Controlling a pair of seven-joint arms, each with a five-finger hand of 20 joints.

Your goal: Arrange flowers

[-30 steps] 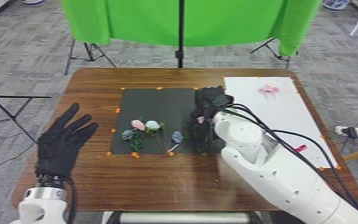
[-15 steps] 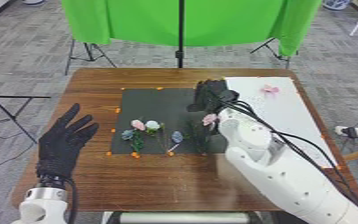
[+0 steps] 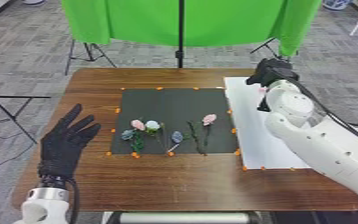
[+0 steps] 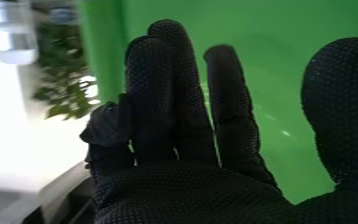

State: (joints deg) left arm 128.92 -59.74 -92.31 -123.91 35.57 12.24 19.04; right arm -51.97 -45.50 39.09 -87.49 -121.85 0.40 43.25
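So my right hand (image 3: 271, 74) is way out at the far end of the white sheet (image 3: 278, 145), close to the table's far right corner, with my arm slanting out to it from the near right. It's open and holding nothing: in the right wrist view the fingers (image 4: 153, 90) are pretty much straight, though one at the side looks a bit bent, and the thumb (image 4: 346, 100) stands well apart from them. Green curtain (image 4: 264, 30) shows through that gap. There's a bit of pink (image 3: 262, 89) on the sheet right by my hand, mostly covered, so I can't make out its shape. The other flowers lie to my hand's left and closer to my body, on the dark mat (image 3: 167, 106): a pink rose (image 3: 209, 119) is the nearest one to it, then a blue flower (image 3: 176, 136), a white flower (image 3: 152, 125) and another pink bloom (image 3: 138, 124) farther left. My left hand (image 3: 62, 150) is well apart, past the mat, fingers spread.
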